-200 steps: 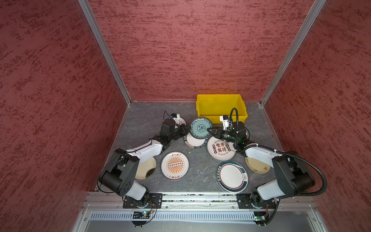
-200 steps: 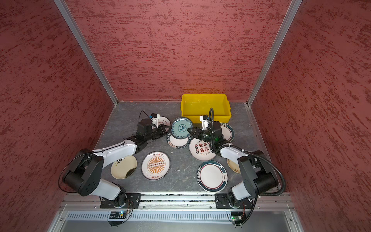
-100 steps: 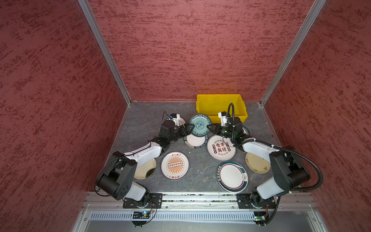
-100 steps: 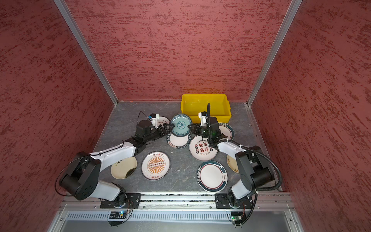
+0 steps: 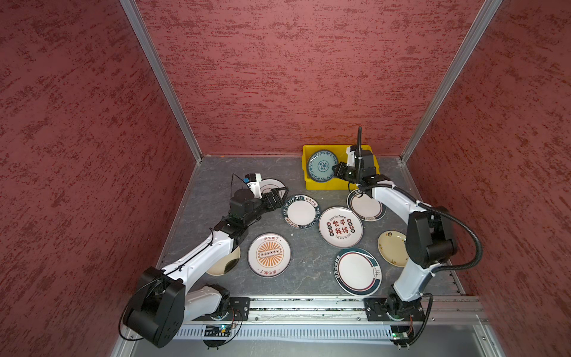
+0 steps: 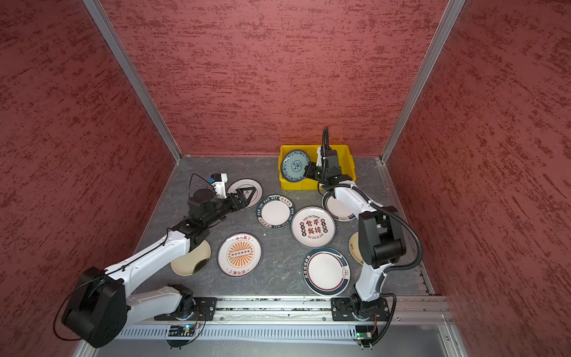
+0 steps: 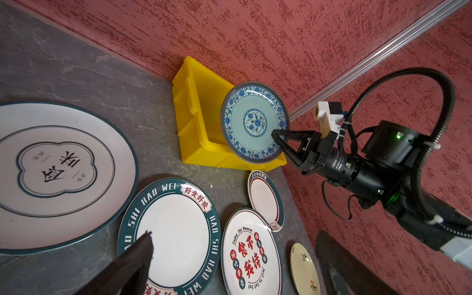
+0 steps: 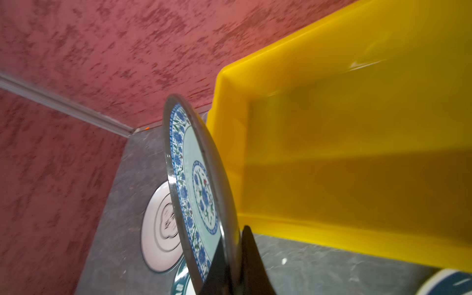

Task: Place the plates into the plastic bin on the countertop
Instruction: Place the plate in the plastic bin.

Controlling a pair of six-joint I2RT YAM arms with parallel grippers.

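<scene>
Nearest my end of the worktop (image 5: 309, 278), a teal-rimmed plate (image 5: 357, 272) lies flat at 5 o'clock and an orange sunburst plate (image 5: 268, 254) at 7. A cream plate (image 5: 216, 270) at 8 is half hidden under the left arm (image 5: 200, 256). A second cream plate (image 5: 391, 247) at 4 is partly covered by the right arm (image 5: 429, 238).

Around the middle, a red-character plate (image 5: 340, 227) overlaps the rim of a HAO WEI plate (image 5: 301, 211) on its 10 o'clock side. A white plate with a dark rim (image 5: 364, 208) lies at 2, under the right forearm.

Further back at 10, my left claw (image 6: 248, 196) hangs with its jaws spread wide and nothing between them. It is above the near edge of a white quatrefoil plate (image 7: 63, 122).

Far back at 1 o'clock, against the rear wall, stands the yellow bin (image 5: 324, 185). My right claw (image 7: 275, 135) is clamped on the rim of a blue floral plate (image 5: 321, 165), which is tipped steeply on edge over the bin's left half. I cannot tell whether its lower rim touches the bin's front lip. No other plate shows inside the bin.
</scene>
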